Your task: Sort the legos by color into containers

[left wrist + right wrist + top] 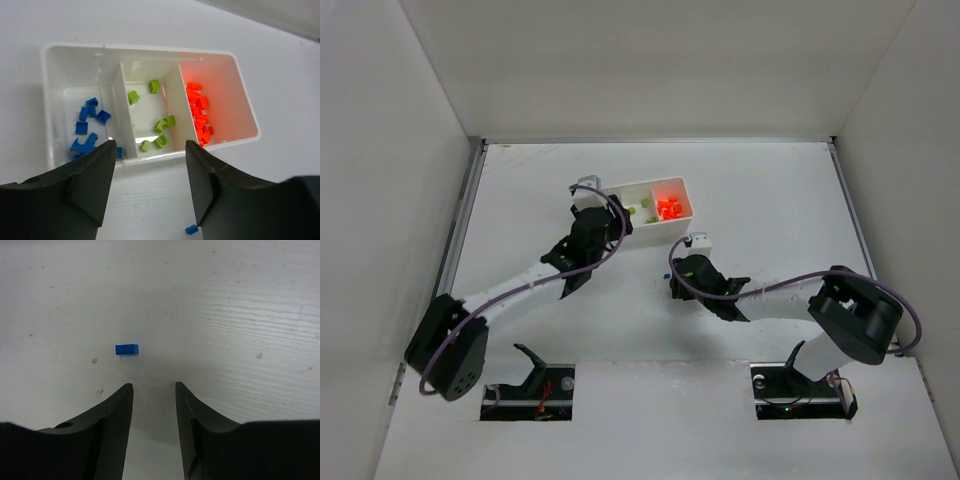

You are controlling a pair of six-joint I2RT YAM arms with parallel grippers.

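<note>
Lego [126, 349], blue, in right-wrist view

The white tray [150, 48] sits on the table [280, 75], split into three compartments: blue bricks [89, 125] in the left one, yellow-green bricks [160, 125] in the middle and orange bricks [199, 117] in the right. The left gripper [150, 150] is at the tray's near wall, jaws spread wide with nothing between them. A lone blue brick [191, 229] lies on the table just beside the right finger, nearer than the tray
</note>
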